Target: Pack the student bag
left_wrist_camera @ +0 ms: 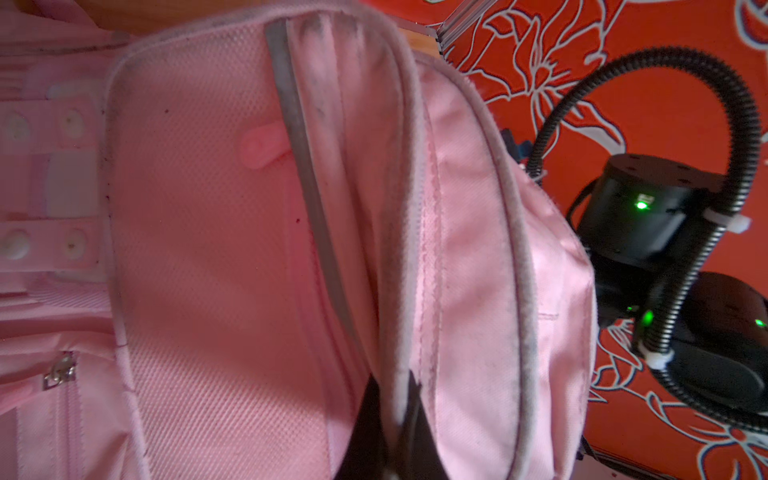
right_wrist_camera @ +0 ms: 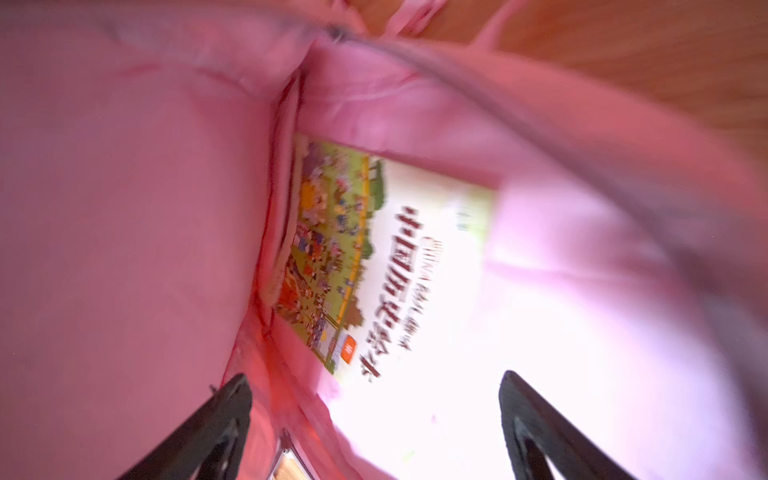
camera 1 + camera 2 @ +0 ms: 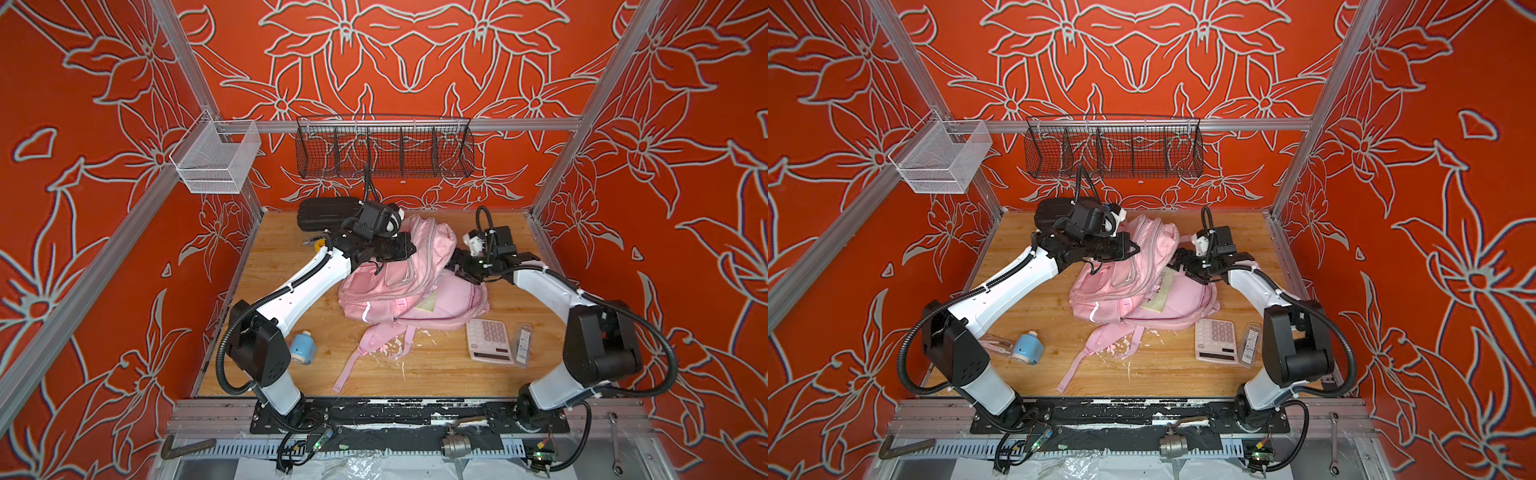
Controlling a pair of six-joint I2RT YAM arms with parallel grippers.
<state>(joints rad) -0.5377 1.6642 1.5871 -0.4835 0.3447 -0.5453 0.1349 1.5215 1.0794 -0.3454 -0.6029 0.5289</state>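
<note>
I read the left gripper (image 1: 392,419) clenched on the rim of the bag (image 3: 399,274), mid-desk (image 3: 436,365). The right gripper (image 2: 376,380) is released, jaws wide, over the book (image 2: 415,257) inside the bag.

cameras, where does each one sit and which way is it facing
top views: high at the front, looking down at the table and the student bag; left arm and right arm show whole.
left wrist: on the left arm, facing along the left gripper, shut on the bag's opening rim; the right arm shows beyond.
right wrist: on the right arm, looking into the bag at a book; the open right gripper frames it.
shared: top views and right wrist both show the book.
</note>
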